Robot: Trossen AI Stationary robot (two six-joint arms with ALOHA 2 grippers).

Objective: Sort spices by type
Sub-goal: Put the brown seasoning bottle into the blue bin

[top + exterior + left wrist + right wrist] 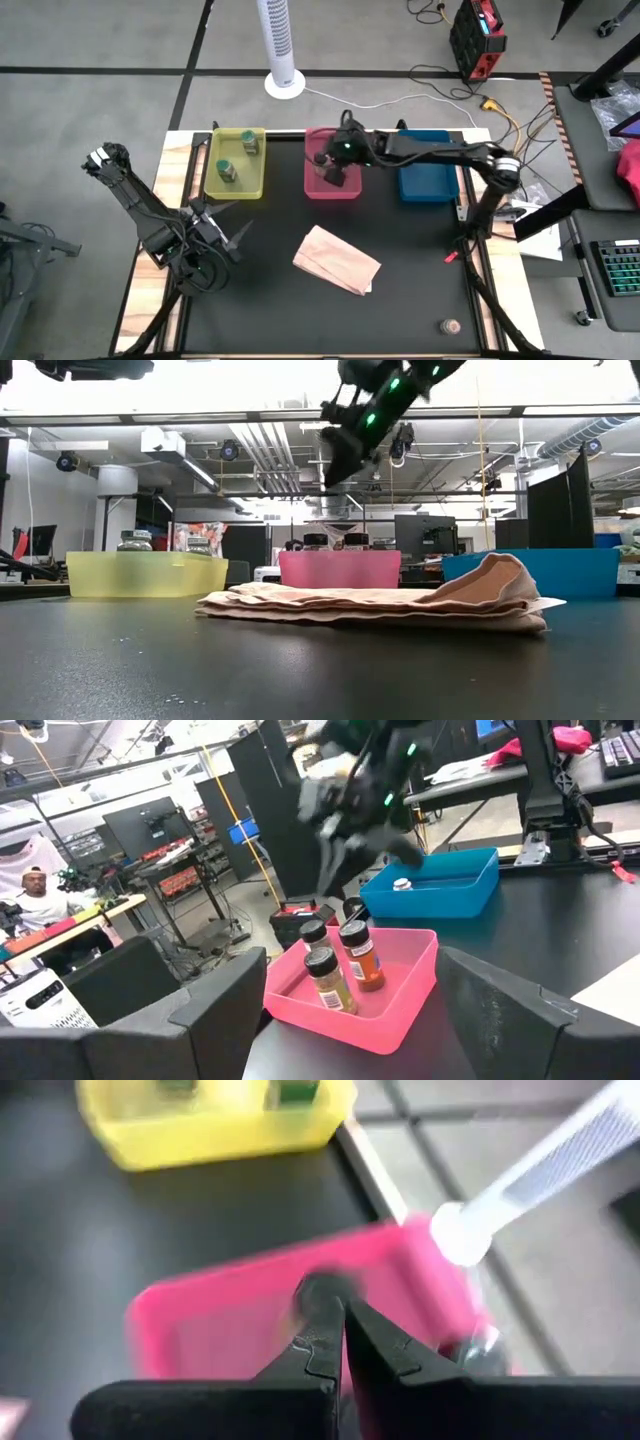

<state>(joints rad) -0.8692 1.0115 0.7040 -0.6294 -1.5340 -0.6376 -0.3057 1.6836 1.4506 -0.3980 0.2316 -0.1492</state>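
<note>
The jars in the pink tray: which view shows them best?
The left wrist view: three jars stand upright in the pink tray, contents visible. The low view shows only caps above the rim. In the high view the right gripper covers them; the right wrist view is blurred.

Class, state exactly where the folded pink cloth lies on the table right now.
In the high view the folded pink cloth lies flat near the table's middle, in front of the pink tray, with the left gripper off to its left.
</note>
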